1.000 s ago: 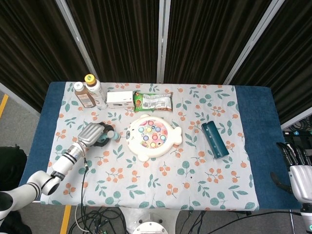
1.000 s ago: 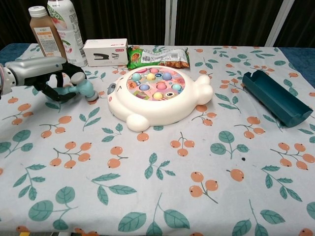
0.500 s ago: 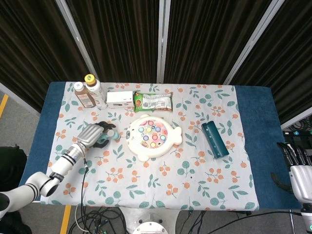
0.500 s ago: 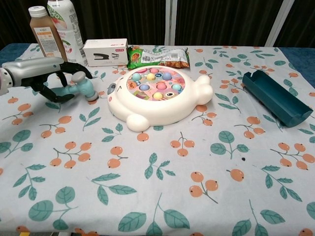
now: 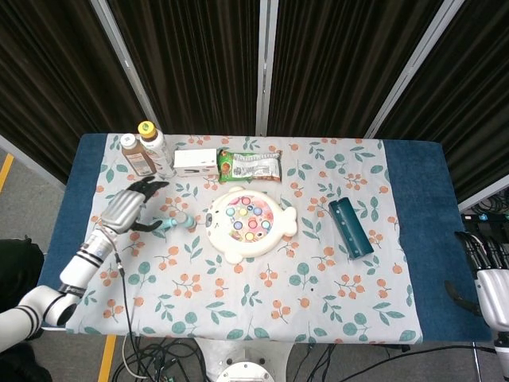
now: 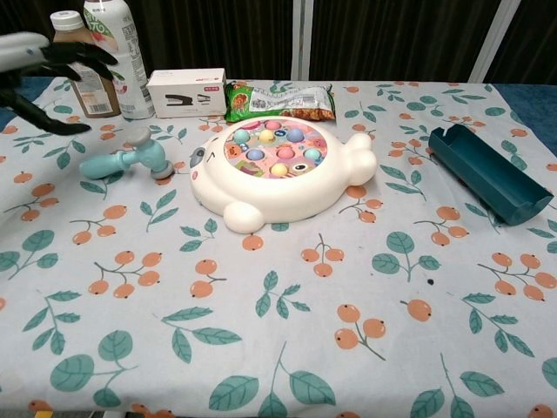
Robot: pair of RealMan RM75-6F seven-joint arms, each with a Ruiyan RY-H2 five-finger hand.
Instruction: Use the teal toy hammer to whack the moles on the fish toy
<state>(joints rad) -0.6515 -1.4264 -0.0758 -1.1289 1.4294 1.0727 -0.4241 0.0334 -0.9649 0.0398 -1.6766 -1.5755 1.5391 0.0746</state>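
The teal toy hammer (image 6: 135,158) lies flat on the tablecloth just left of the white fish toy (image 6: 283,171), its head toward the fish; in the head view the hammer (image 5: 176,224) sits beside the fish toy (image 5: 250,224). The fish's top carries several coloured moles (image 6: 274,143). My left hand (image 5: 127,209) hovers up and to the left of the hammer with fingers spread, holding nothing; the chest view shows the left hand (image 6: 39,65) at the top left corner. My right hand (image 5: 489,282) hangs off the table's right edge, fingers apart, empty.
Two bottles (image 6: 104,57), a white stapler box (image 6: 185,91) and a green snack packet (image 6: 278,98) line the back of the table. A dark teal open box (image 6: 487,172) lies at the right. Cables hang below the front edge.
My left hand let go of the hammer and drew back up and to the left, fingers spreading. The hammer now lies free on the cloth. The right hand stayed put.
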